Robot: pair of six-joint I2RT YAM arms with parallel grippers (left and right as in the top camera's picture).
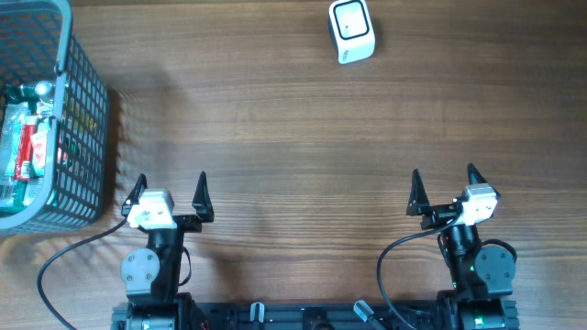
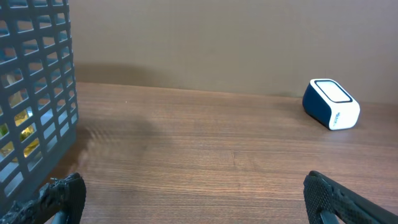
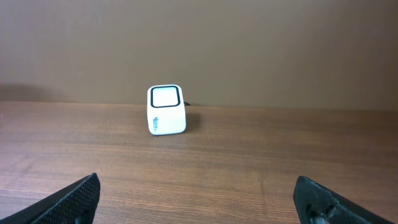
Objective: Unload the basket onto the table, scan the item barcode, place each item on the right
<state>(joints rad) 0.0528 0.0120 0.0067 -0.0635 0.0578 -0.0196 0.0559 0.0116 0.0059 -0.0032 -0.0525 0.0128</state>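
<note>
Not started: left gripper (image 1: pixel 171 183) and right gripper (image 1: pixel 444 179) splayed, empty, bench's near edge; items (image 1: pixel 27 147) unpicked in basket (image 1: pixel 87 110), left edge; scanner (image 1: pixel 351 30) far edge.

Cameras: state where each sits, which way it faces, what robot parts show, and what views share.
Overhead: above the table, looking straight down; both arms, left gripper and right gripper open, at the bottom edge.
Left wrist: behind its own fingers, facing across the table; basket left, scanner right.
Right wrist: behind its own fingers, facing the scanner.
Shared: all three show the scanner.
</note>
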